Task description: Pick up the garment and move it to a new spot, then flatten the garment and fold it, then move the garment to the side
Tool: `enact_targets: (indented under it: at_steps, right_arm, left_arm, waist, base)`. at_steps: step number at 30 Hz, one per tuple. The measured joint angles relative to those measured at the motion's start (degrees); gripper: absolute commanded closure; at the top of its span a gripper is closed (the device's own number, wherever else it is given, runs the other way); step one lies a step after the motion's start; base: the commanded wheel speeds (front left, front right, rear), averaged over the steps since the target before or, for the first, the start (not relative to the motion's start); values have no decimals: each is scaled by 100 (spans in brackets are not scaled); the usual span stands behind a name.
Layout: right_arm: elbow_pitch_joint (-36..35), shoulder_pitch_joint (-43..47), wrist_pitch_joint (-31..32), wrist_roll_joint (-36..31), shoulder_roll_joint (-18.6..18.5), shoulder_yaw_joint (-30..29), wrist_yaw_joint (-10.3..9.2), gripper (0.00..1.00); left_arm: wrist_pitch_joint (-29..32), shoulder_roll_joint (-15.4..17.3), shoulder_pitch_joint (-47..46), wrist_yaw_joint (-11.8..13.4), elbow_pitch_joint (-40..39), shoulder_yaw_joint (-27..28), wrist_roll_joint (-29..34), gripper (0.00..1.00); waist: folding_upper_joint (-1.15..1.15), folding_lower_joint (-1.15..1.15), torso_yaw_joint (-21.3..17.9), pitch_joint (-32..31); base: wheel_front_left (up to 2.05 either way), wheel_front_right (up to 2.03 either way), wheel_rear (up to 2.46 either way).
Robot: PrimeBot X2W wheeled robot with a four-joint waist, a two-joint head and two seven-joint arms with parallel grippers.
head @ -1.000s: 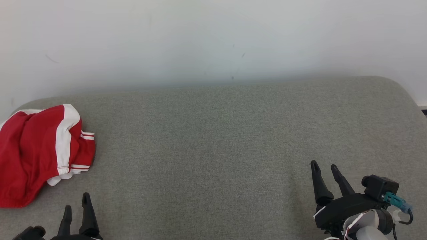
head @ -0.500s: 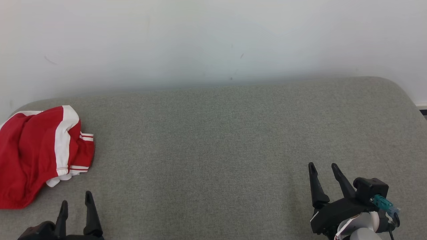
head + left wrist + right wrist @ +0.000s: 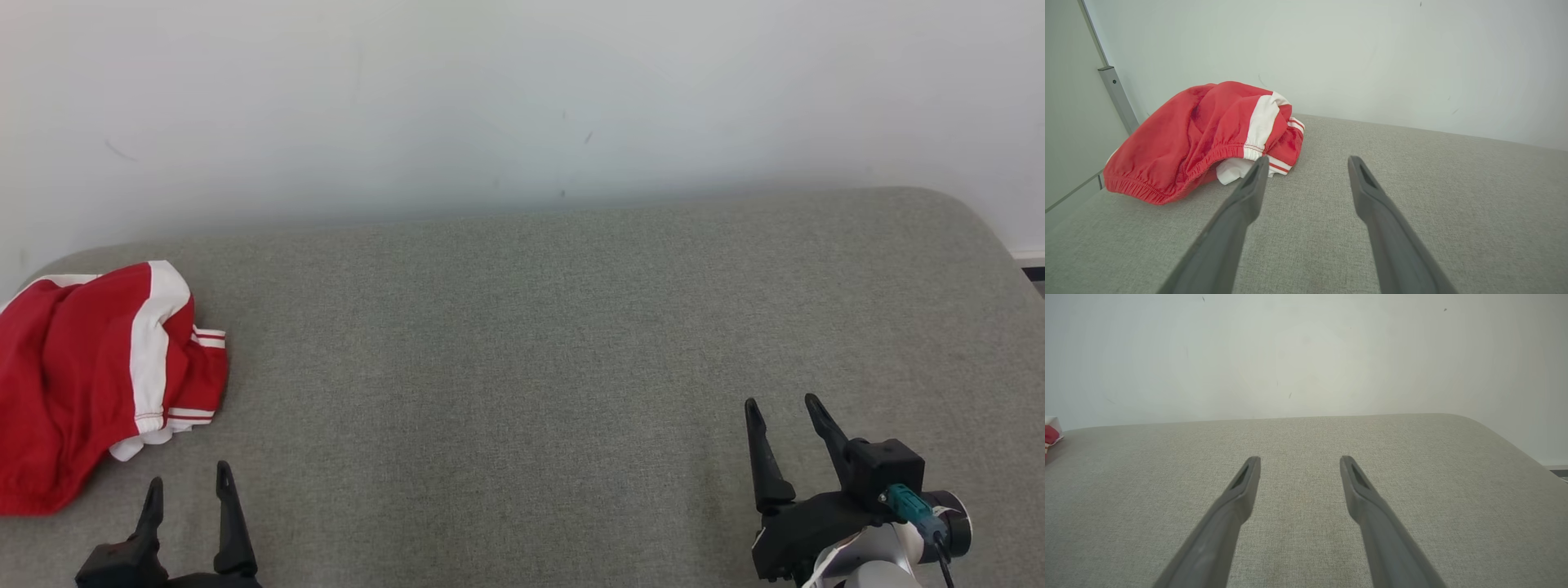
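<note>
The garment (image 3: 90, 367) is red with white stripes and lies bunched up at the far left of the grey cushioned surface (image 3: 522, 343). The left wrist view shows the garment (image 3: 1204, 139) heaped just ahead and left of my fingers, its elastic waistband facing me. My left gripper (image 3: 188, 482) stands open near the front edge, just right of and below the garment, apart from it. At the lower right my right gripper (image 3: 780, 408) is open with nothing between its fingers. A sliver of the garment (image 3: 1051, 435) shows at the left edge of the right wrist view.
A pale wall (image 3: 522, 98) runs along the back of the surface. The surface rounds off at its far right corner (image 3: 971, 212), with a strip of dark floor (image 3: 1035, 269) beyond. In the left wrist view a metal post (image 3: 1118, 98) stands left of the garment.
The right gripper has drifted a little left and lower in the picture. The left gripper has turned slightly and shifted. The garment lies as before.
</note>
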Motion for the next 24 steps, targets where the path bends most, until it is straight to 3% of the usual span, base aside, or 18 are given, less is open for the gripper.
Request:
enact_targets:
  at_steps: [24]
  right_arm:
    - [-10, 19, 34, 10, 25, -255, -1, 0]
  left_arm:
    - [226, -26, 226, 0, -253, 22, -34, 0]
  waist:
    - [0, 0, -18, -5]
  base:
    - [0, 0, 0]
